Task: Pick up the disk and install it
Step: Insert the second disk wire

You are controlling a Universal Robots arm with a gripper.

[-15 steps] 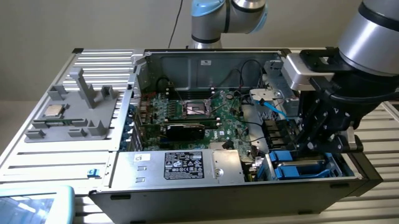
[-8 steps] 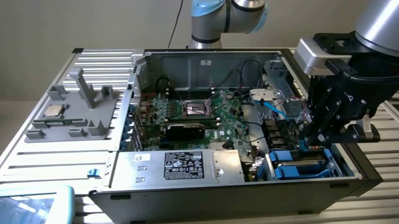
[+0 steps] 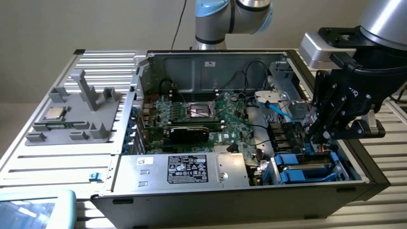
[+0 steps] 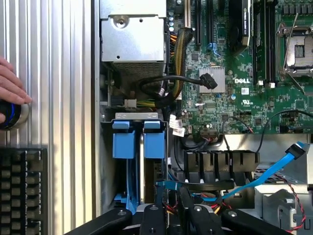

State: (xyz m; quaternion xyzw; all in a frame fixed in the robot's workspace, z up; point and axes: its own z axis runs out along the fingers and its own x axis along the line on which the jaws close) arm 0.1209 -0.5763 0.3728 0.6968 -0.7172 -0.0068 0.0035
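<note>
The disk (image 3: 306, 166) lies in the drive bay at the near corner of the open computer case, on the exterior view's right, silver-grey between bright blue carrier parts. In the wrist view the disk (image 4: 141, 166) appears edge-on as a thin silver strip between two blue carrier tabs (image 4: 154, 142). My black gripper (image 3: 315, 138) hangs just above the back of that bay, beside blue cables. In the wrist view the gripper (image 4: 171, 215) stands open by a narrow gap, with only cables behind the gap. The disk sits to one side of the fingers (image 4: 151, 218), not between them.
The motherboard (image 3: 210, 119) fills the case floor, with a silver box with a black label (image 3: 184, 169) beside the bay. A grey fixture holding a small square chip (image 3: 54, 113) is on the exterior view's left. A hand (image 4: 10, 85) rests on a round knob (image 4: 10, 115) near a keyboard (image 4: 22, 191).
</note>
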